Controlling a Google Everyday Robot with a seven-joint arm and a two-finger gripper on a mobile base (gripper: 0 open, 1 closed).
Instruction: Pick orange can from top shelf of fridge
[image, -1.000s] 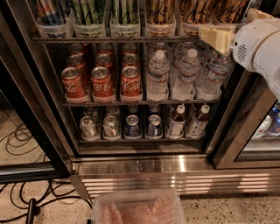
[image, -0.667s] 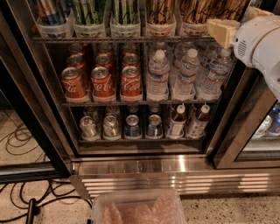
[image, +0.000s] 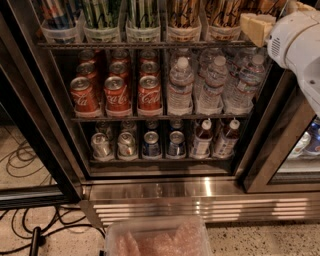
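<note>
- The orange can (image: 223, 11) stands upright, long axis vertical, on the top shelf (image: 100, 45).
- The hand (image: 256, 27) sits just to its right at shelf height; I cannot tell its opening or hold.

- Wore a smooth, glossy white shell over the arm (image: 300, 50), bulky and rounded like a drum.
- Carried a round end cap (image: 274, 46) on the nearest joint, slightly greyer than the shell around it.
- Ended in a pale cream gripper (image: 254, 26), blocky and square-edged, duller than the white casing, up at the upper right of the view.
</note>
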